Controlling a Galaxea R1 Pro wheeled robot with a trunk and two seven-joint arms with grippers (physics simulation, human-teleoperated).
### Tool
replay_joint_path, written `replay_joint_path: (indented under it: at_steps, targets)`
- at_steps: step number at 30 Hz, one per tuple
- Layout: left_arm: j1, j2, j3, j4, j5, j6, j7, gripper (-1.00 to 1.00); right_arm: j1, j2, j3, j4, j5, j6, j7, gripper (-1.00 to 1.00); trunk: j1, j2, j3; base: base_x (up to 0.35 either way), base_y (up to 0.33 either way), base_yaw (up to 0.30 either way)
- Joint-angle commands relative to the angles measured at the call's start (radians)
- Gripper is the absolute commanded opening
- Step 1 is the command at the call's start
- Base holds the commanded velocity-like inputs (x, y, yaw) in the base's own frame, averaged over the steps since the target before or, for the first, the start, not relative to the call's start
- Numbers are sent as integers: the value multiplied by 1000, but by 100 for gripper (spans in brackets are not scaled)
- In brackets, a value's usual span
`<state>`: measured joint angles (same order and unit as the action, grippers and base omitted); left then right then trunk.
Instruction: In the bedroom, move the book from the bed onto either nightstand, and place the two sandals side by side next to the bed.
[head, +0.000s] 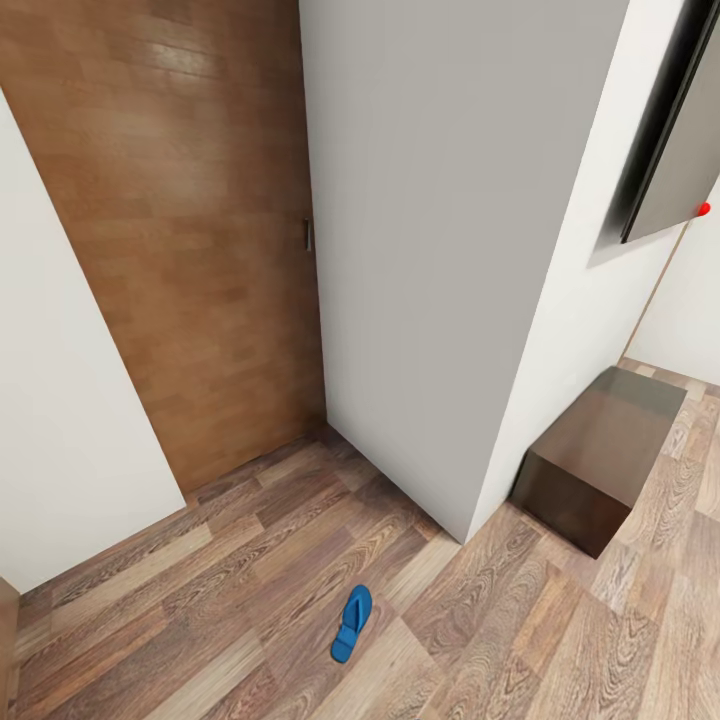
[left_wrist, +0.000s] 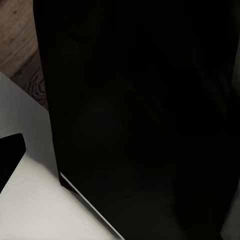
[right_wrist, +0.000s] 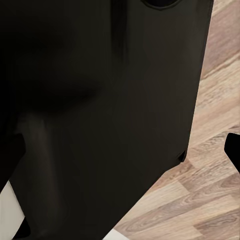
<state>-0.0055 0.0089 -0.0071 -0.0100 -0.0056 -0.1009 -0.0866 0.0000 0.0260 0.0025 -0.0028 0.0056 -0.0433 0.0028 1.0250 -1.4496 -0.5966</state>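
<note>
Sandal (head: 352, 623) alone on wood-plank floor (head: 250, 590), brown door (head: 190, 230) behind

Even, soft light; both wrist views murky.

Not much of the bot to see here tbh. From the left wrist cam there's a big matte black body panel (left_wrist: 140, 115) with a thin pale line along one edge, over a smooth light grey-white surface (left_wrist: 35, 200), plus a small black piece (left_wrist: 9, 155) at the frame's edge. Right wrist cam: same plain black casing (right_wrist: 100, 120), angular with a sharp corner.
</note>
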Motion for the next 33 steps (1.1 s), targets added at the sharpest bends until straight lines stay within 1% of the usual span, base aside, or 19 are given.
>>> replay_joint_path:
  at_steps: [1, 12, 33]
  targets:
    - [0, 0, -1, 1, -1, -3, -3, 100, 0, 0, 0, 0, 1, -3, 0, 100, 0, 0, -1, 26, 1, 0]
    - [-1, 0, -1, 1, -1, -6, -2, 100, 0, 0, 0, 0, 1, -2, 0, 100, 0, 0, -1, 68, 0, 0]
    - [-1, -7, -2, 1, -1, -6, -3, 100, 0, 0, 2, 0, 3, -1, 0, 100, 0, 0, -1, 6, 0, 0]
